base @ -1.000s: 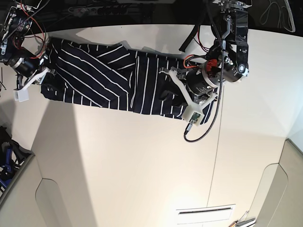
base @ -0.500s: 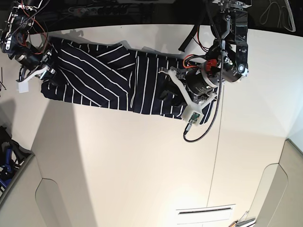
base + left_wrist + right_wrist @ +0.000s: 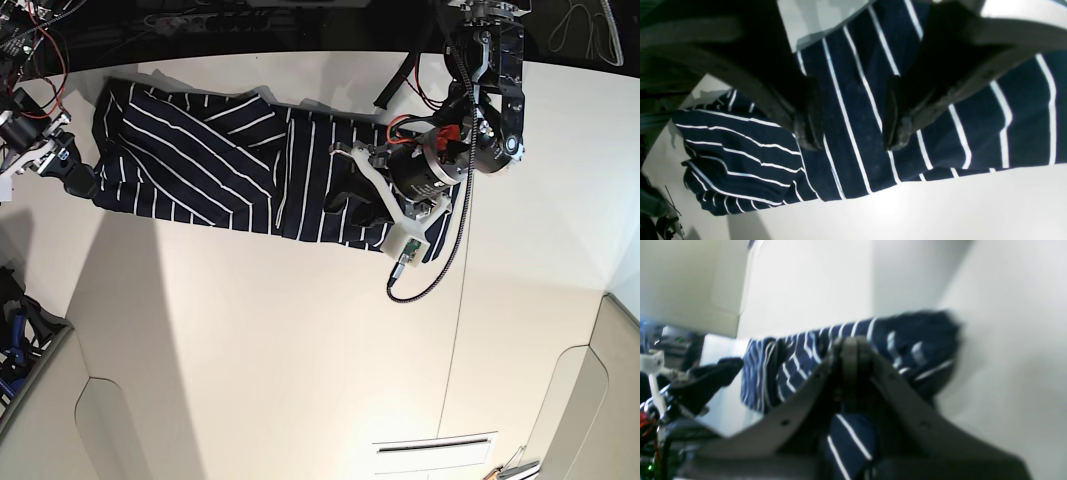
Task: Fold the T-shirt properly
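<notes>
- I'm looking down at a pale, glossy desk [image 3: 300,360] with cables and electronics crowding its far edge; the near half carries nothing I need.
- My left tool [image 3: 850,113] is over the shirt, its two fingers spread, with a band of striped cloth showing in the gap between them. From the wrist view I can't tell whether the pads touch the fabric or hover above it; nothing is pinched.
- My right tool [image 3: 850,353] has its fingers pressed together. Striped cloth appears right below the closed tips in the wrist view, and in the base view a dark tail of fabric runs out towards the tool, but that end lies on the desk and the tool, well above it, holds nothing.
- The T-shirt [image 3: 230,160] lies along the far edge of the desk, already narrowed into a long strip. Its long axis runs side to side across my view, from the right tool at the desk's left edge to the left tool near the middle.
- So each arm is at one end of the strip: I judge the next fold brings one end over towards the other, along that axis.
- Count: one T-shirt, two tools, one on each arm.
- The cloth bunches in loose folds towards the right tool's end, and lies flatter near the left tool.
</notes>
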Action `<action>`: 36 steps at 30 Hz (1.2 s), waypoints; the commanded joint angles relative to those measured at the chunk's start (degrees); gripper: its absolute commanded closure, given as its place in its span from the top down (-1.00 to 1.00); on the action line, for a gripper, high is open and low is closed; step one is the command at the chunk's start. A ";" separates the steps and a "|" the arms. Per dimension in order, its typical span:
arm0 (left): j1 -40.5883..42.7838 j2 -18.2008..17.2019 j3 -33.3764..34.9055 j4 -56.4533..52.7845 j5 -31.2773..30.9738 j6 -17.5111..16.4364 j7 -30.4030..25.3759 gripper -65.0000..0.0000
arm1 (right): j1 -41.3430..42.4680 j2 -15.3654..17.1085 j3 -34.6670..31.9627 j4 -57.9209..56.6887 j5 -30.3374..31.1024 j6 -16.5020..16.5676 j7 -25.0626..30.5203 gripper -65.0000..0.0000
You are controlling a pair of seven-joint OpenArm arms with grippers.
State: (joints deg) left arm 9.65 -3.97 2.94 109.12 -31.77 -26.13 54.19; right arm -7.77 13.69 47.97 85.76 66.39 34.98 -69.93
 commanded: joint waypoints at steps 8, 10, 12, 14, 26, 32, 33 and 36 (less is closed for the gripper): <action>-0.57 0.00 0.02 1.22 -1.99 -2.19 -0.04 -0.03 | -2.71 8.26 -1.60 0.83 -1.95 0.39 -0.35 0.16; -0.59 0.00 0.02 1.22 -2.51 -2.19 0.00 -0.03 | -3.74 9.86 -4.00 0.48 -2.08 0.37 -2.67 0.40; -0.61 0.00 0.02 1.22 -3.34 -2.19 -0.04 -0.03 | -4.24 10.75 -6.60 -0.24 -2.10 0.37 -3.89 0.40; -0.61 0.02 0.04 1.22 -3.87 -2.21 -0.17 -0.03 | -4.35 10.88 -8.68 -1.27 -2.03 0.37 -3.58 0.40; -0.59 0.00 -0.02 1.22 -4.33 -2.75 0.90 -0.03 | -3.06 8.94 -16.24 -9.90 -2.99 0.44 2.91 0.40; -0.59 0.00 -0.02 1.22 -6.64 -3.72 0.90 -0.03 | -2.25 6.93 -16.50 -9.94 -2.75 0.87 2.84 0.40; -0.61 -0.02 -0.02 1.22 -6.60 -3.72 0.90 -0.03 | -2.23 6.93 -16.50 -9.92 -2.75 0.87 2.86 0.40; -0.61 0.00 -0.46 1.22 -6.60 -3.72 0.90 -0.03 | -2.12 6.93 -16.50 -9.92 -2.75 0.87 2.84 0.40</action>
State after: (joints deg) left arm 9.65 -3.97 2.61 109.12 -37.17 -29.21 56.12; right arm -9.96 19.84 31.38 75.50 64.55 35.83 -66.22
